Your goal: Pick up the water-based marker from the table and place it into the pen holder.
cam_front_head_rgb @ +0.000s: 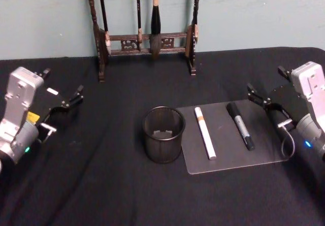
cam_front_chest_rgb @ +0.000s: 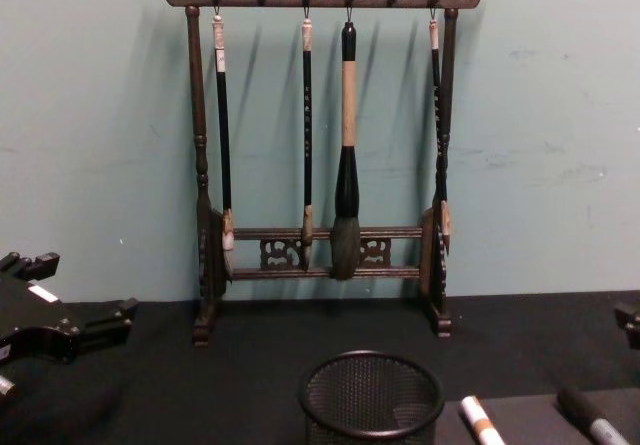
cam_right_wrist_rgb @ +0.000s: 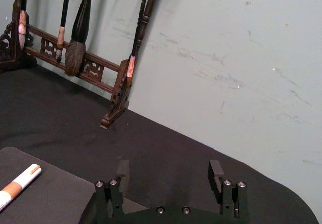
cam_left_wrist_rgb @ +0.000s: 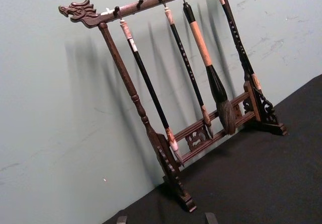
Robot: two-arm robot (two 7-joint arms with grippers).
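The pen holder point(cam_front_head_rgb: 163, 135) point(cam_front_chest_rgb: 371, 396), a round black mesh cup, stands upright at mid-table with nothing sticking out of it. To its right lies a grey mat point(cam_front_head_rgb: 231, 155) with two markers side by side: a white one with an orange band point(cam_front_head_rgb: 204, 132) point(cam_right_wrist_rgb: 17, 184) point(cam_front_chest_rgb: 480, 420) and a black one with a grey label point(cam_front_head_rgb: 240, 125) point(cam_front_chest_rgb: 590, 417). I cannot tell which is the water-based marker. My left gripper point(cam_front_head_rgb: 63, 110) point(cam_left_wrist_rgb: 165, 218) hovers open at the far left. My right gripper point(cam_front_head_rgb: 267, 106) point(cam_right_wrist_rgb: 169, 172) is open just past the mat's right edge, holding nothing.
A tall dark wooden brush rack point(cam_front_head_rgb: 147, 40) point(cam_front_chest_rgb: 320, 245) with several hanging brushes stands at the back against the teal wall. Black cloth point(cam_front_head_rgb: 101, 185) covers the table.
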